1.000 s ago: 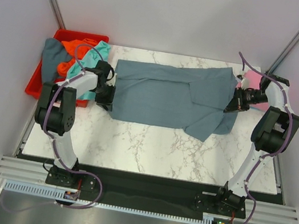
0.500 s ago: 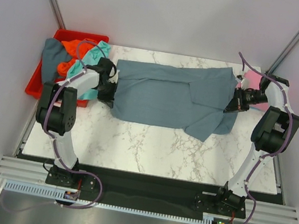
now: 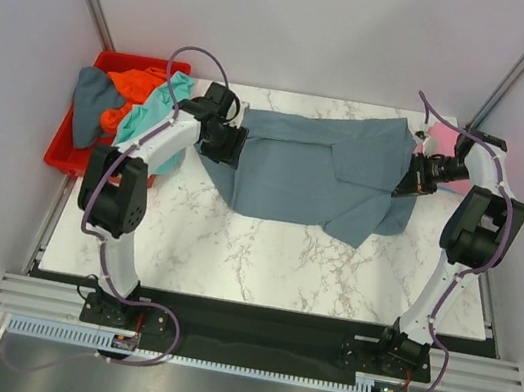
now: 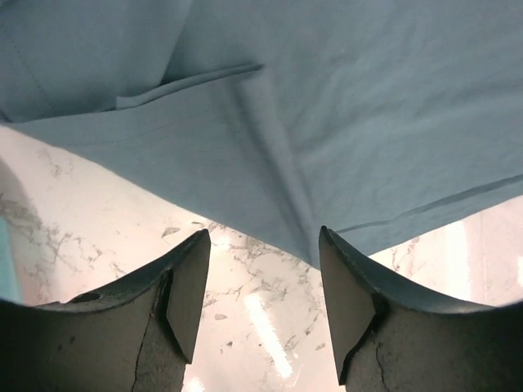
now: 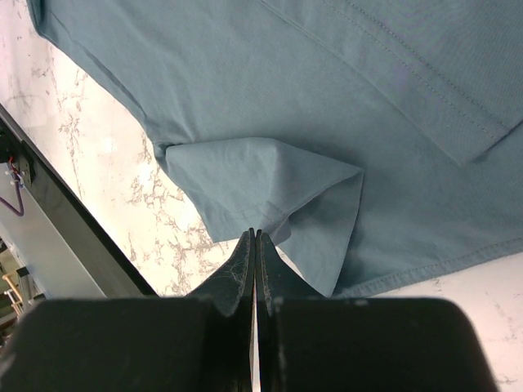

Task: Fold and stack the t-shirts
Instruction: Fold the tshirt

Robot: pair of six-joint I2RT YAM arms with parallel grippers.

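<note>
The left end effector (image 3: pixel 223 139) carried the left edge of the slate blue-grey t-shirt (image 3: pixel 317 170) inward, then opened empty, beginning the fold; the right end effector (image 3: pixel 413 182) remained fully shut at the t-shirt's right edge.

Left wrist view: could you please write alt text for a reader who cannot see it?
Two dark fingers stand open over a white marble table, nothing between them. Just ahead lies the hem of a blue-grey shirt, creased, filling the upper frame.

Top view: high, behind the arm bases, looking down over the whole marble table (image 3: pixel 261 257). Both wrist views: very close, angled down. All three share the slate blue-grey t-shirt (image 3: pixel 317 170) on marble.
</note>
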